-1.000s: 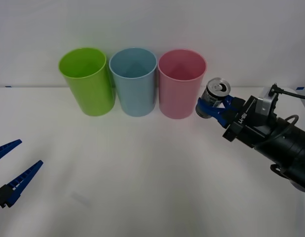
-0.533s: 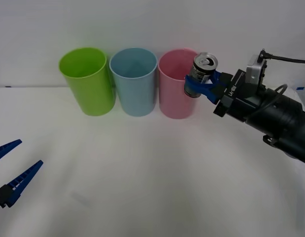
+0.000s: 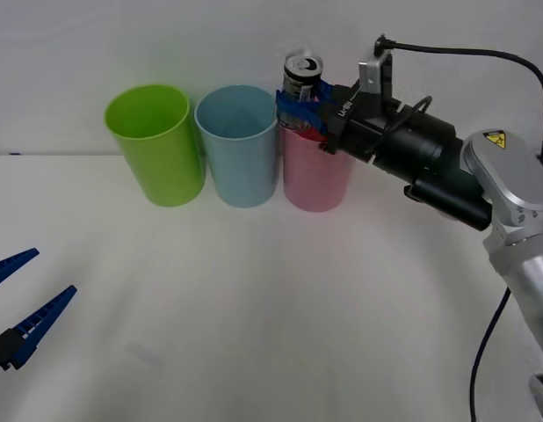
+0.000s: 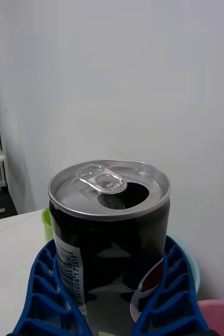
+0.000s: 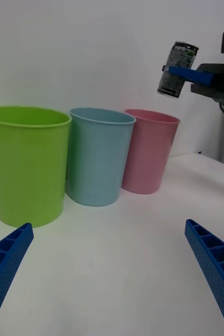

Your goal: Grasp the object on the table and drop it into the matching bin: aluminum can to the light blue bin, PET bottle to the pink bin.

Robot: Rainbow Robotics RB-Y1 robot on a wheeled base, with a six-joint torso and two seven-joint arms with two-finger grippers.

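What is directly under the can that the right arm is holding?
The can, clamped in the right gripper, hangs over the pink bin, near its rim beside the blue bin. The gripper and arm cover much of the pink bin's mouth, so its inside is hidden.

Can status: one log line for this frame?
right gripper: shut on aluminum can | above pink bin | light blue bin not reached | left gripper: open, parked

Lime green bin (image 3: 155, 143) upright, well ahead of the open blue fingers (image 5: 212, 268), toward one fingertip's side.
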